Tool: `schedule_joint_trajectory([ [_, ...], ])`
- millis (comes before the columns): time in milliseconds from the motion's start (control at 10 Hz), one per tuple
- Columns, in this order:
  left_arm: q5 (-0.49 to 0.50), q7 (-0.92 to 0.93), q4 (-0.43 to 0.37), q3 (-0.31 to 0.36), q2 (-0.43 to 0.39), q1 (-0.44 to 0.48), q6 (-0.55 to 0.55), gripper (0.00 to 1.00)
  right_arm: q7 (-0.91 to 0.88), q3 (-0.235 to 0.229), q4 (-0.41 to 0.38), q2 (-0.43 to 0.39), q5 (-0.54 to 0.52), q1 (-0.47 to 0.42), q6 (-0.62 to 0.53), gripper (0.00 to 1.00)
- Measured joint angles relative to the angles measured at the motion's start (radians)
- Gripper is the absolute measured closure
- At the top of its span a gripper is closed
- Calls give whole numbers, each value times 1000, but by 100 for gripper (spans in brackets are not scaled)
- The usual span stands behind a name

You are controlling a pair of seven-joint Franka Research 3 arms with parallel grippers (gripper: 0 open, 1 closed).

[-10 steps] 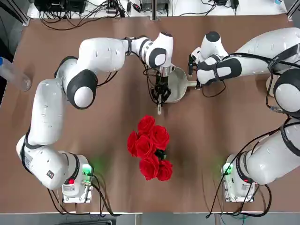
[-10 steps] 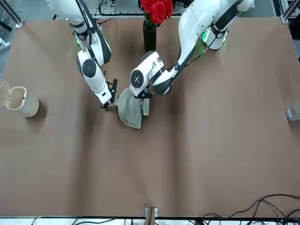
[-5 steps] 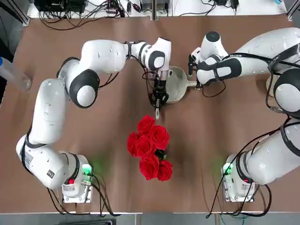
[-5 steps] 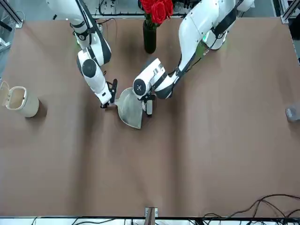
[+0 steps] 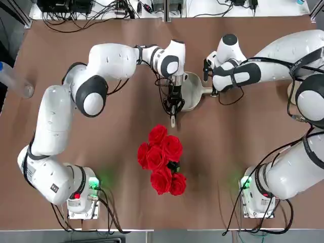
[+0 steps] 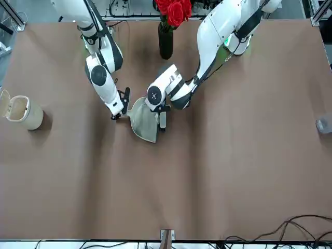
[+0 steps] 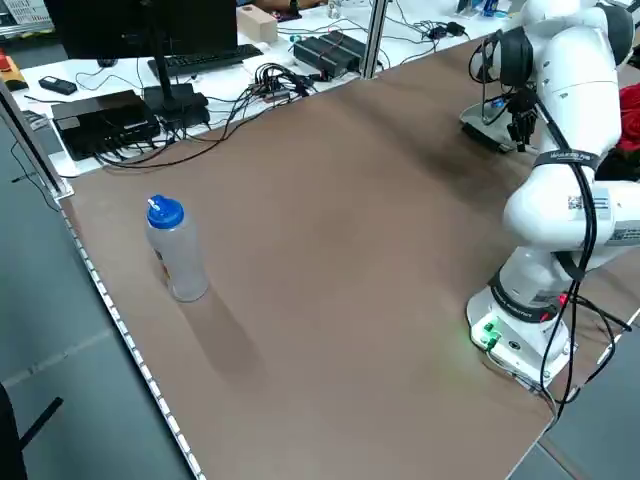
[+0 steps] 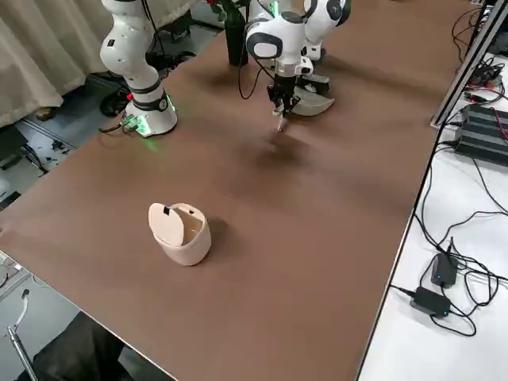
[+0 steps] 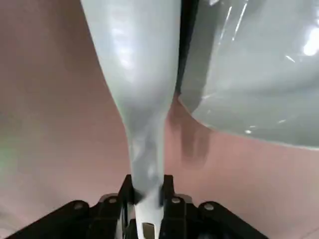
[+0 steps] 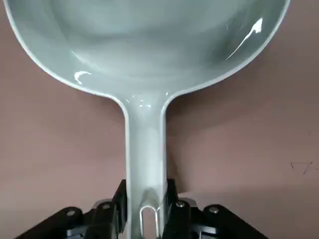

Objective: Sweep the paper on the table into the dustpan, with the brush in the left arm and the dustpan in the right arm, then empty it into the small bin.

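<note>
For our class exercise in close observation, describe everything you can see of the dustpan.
The dustpan is pale grey-green, glossy and plastic-looking: a wide, shallow scoop with a rounded rim, narrowing to a short handle with a slot near its end. The right gripper, over the table's far middle from the robot, is shut on that handle. The scoop reaches toward the left arm, beside the brush. Whether they touch is unclear.

In the top view, the right arm hides most of the bin (image 5: 291, 90), seemingly; the dustpan's scoop (image 10: 149, 45) runs off the right wrist view.
</note>
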Motion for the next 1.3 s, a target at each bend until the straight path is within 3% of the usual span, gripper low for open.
schedule_joint_trajectory([
  [500,0,-1,36,6,1,-70,20,73,0,0,0,0,0,0,0,67],
  [800,0,-1,44,9,0,-67,22,73,0,0,0,0,0,0,0,67],
  [1300,0,0,57,14,-47,14,-176,73,0,-1,0,1,0,0,0,67],
])
